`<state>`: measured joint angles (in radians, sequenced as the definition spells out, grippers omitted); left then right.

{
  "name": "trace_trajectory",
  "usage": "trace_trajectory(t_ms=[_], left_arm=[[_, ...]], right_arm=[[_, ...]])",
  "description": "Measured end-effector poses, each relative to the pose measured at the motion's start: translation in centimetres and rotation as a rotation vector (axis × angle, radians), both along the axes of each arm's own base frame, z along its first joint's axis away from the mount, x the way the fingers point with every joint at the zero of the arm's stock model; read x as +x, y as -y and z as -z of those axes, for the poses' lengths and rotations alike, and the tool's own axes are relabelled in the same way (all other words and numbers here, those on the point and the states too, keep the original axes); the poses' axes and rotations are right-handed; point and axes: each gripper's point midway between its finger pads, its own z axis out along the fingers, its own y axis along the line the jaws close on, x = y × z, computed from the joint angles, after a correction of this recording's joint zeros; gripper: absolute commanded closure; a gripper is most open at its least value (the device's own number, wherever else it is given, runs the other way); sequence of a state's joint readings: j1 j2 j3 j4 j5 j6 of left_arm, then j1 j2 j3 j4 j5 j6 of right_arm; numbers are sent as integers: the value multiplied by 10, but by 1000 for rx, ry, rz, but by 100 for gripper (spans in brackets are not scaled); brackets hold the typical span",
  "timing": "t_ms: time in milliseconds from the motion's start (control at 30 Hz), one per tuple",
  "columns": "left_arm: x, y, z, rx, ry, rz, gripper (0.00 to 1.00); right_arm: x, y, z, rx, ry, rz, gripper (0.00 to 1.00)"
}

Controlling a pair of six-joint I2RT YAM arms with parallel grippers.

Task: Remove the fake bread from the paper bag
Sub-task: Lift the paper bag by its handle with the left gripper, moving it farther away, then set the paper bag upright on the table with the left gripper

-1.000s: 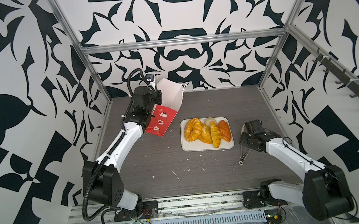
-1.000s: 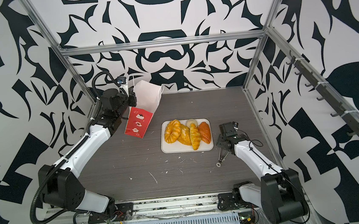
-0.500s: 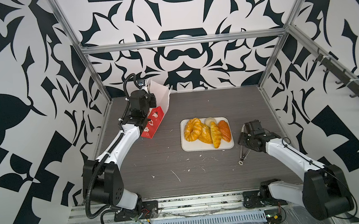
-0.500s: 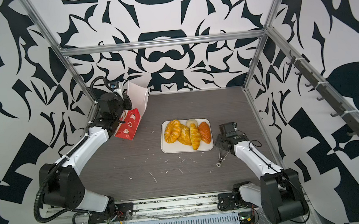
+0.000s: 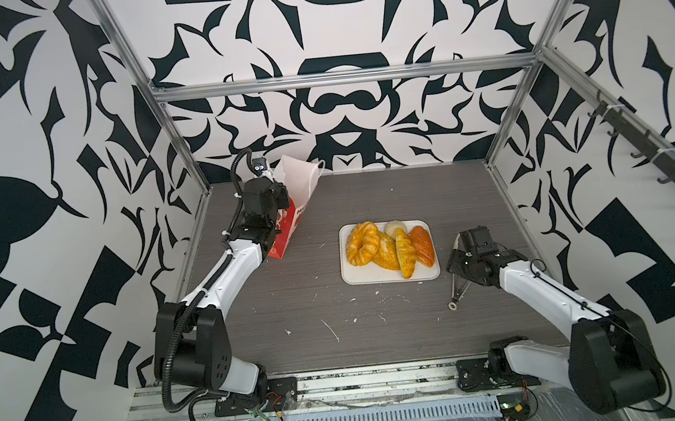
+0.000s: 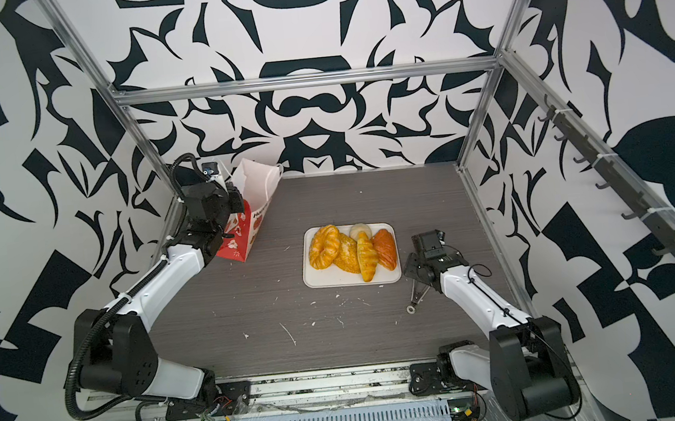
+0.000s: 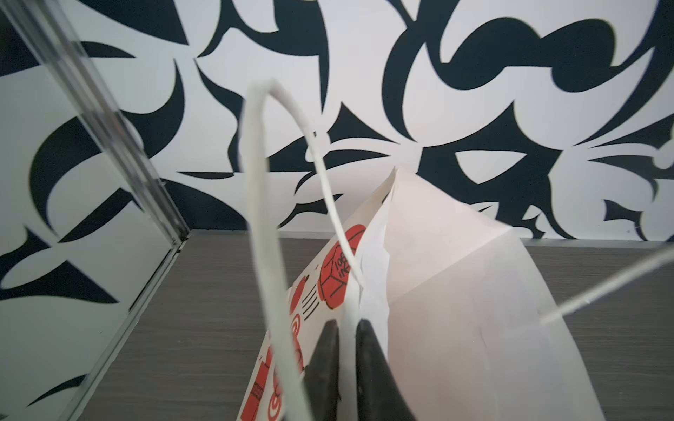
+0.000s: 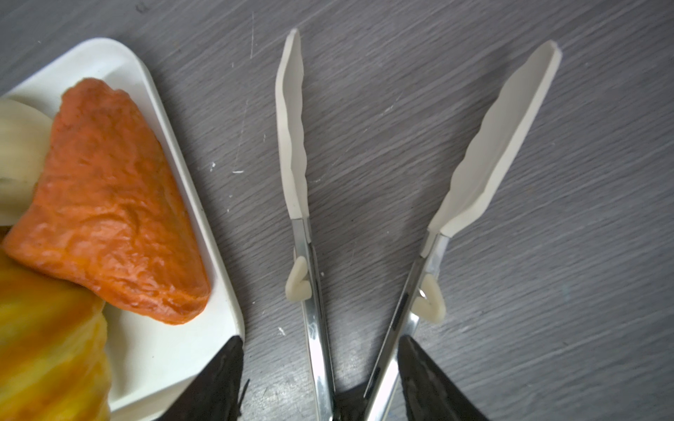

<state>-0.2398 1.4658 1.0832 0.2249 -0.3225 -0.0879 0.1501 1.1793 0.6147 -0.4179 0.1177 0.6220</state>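
The red paper bag (image 5: 289,228) (image 6: 252,231) stands at the back left with its white mouth upward. My left gripper (image 5: 278,191) (image 7: 346,322) is shut on the rim of the paper bag (image 7: 456,291), beside a white cord handle (image 7: 255,182). The fake bread lies on the white tray (image 5: 350,277) (image 6: 312,280): a twisted ring (image 5: 361,243), a flaky piece (image 5: 385,253), a croissant (image 5: 405,255), an orange loaf (image 5: 422,245) (image 8: 105,211) and a pale bun (image 5: 395,227). My right gripper (image 5: 467,262) (image 8: 321,339) is open just right of the tray.
Metal tongs (image 5: 455,293) (image 8: 291,145) with cream blades lie spread on the table, their arms running between my right fingers. The left frame post (image 7: 109,138) and side wall stand close to the bag. White crumbs dot the table's front half.
My left gripper has carried the bag left and brought it more upright. The right arm and the tongs have stayed put.
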Motion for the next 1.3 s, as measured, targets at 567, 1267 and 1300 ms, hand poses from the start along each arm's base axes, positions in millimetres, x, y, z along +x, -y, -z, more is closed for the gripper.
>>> trace_trajectory(t_ms=[567, 1267, 1300], left_arm=[[-37, -35, -13, 21, 32, -96, 84], [17, 26, -43, -239, 87, 130, 100], [19, 28, -45, -261, 94, 132, 100]], right_arm=[[2, -4, 6, 17, -12, -9, 31], [-1, -8, 16, 43, -20, -16, 32], [-1, -8, 16, 45, -18, -16, 32]])
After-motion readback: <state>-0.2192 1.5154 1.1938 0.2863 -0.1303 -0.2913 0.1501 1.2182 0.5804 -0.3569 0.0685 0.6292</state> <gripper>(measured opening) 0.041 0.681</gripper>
